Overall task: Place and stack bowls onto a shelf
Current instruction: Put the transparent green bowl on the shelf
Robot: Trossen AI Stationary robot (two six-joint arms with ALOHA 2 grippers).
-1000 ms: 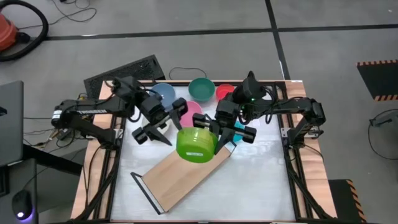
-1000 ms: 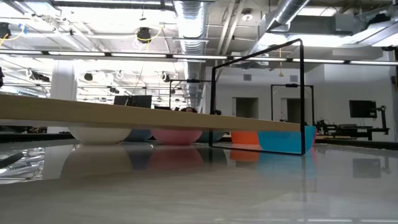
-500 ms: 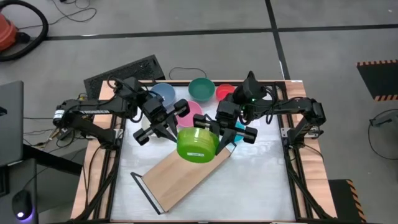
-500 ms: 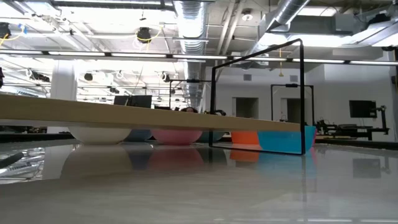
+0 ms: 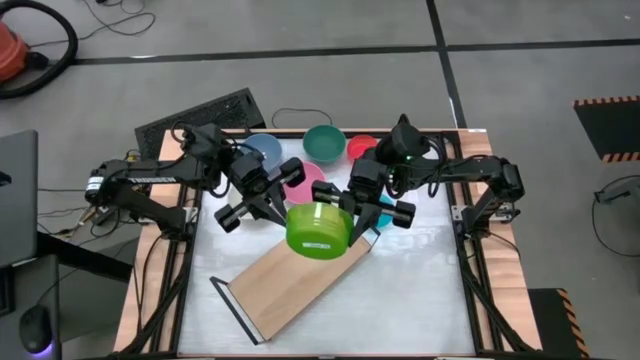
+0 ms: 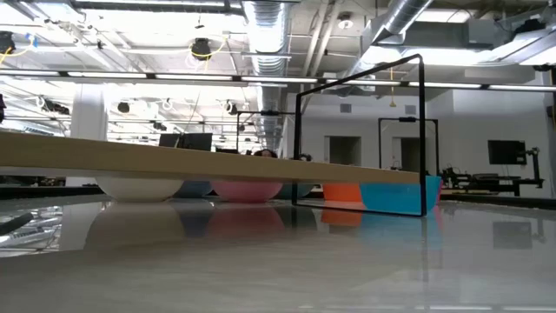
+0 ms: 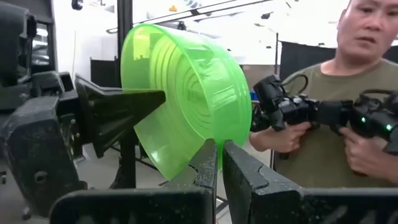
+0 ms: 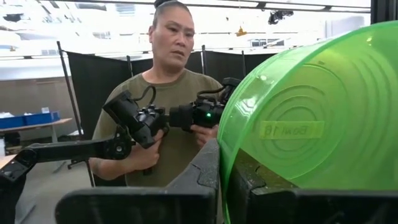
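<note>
A black mat (image 5: 200, 113) lies on the floor just past the table's far-left corner; a person (image 8: 163, 118) in an olive shirt stands on the near side of the table, holding dark handles (image 8: 149, 121).

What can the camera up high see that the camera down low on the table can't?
Only the high view shows both arms and the lime green bowl, tipped on its side above the shelf, with the right gripper clamped on its rim and the left gripper beside it.

Only the low view shows the room's ceiling lights and pipes, and the cream bowl clearly.

Both show the shelf, the pink bowl, red bowl and cyan bowl.
</note>
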